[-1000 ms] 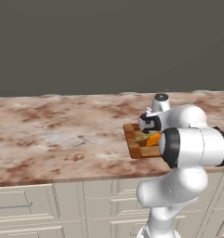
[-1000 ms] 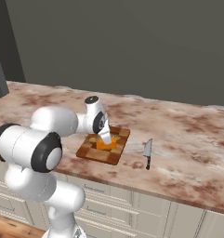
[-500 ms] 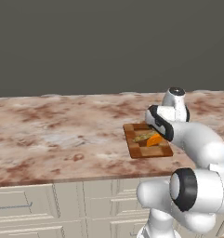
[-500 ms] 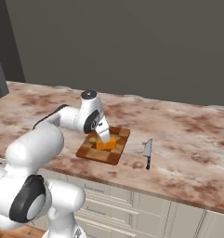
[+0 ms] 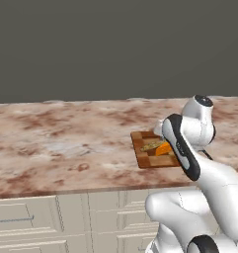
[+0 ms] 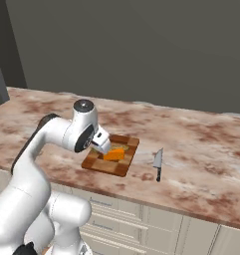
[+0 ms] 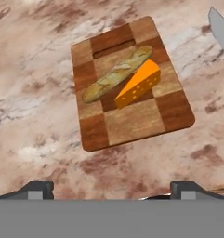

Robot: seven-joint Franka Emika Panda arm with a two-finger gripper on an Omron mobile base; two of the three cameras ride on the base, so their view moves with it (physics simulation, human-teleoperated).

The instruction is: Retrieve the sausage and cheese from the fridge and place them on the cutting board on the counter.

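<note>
Cheese (image 7: 137,86) lies on the cutting board (image 7: 136,123) on the counter (image 7: 34,102), touching the tan speckled sausage (image 7: 114,74) to its left; both are there, so no part seems left. End effector (image 7: 111,189) hangs above, spread wide, holding nothing.

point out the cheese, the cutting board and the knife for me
cheese (image 7: 137,87), hand view, on the orange wedge's broad top face
cutting board (image 7: 132,122), hand view, on a bare pale square near its lower end
knife (image 6: 158,160), right base view, on the blade, beside the board on the counter
</note>
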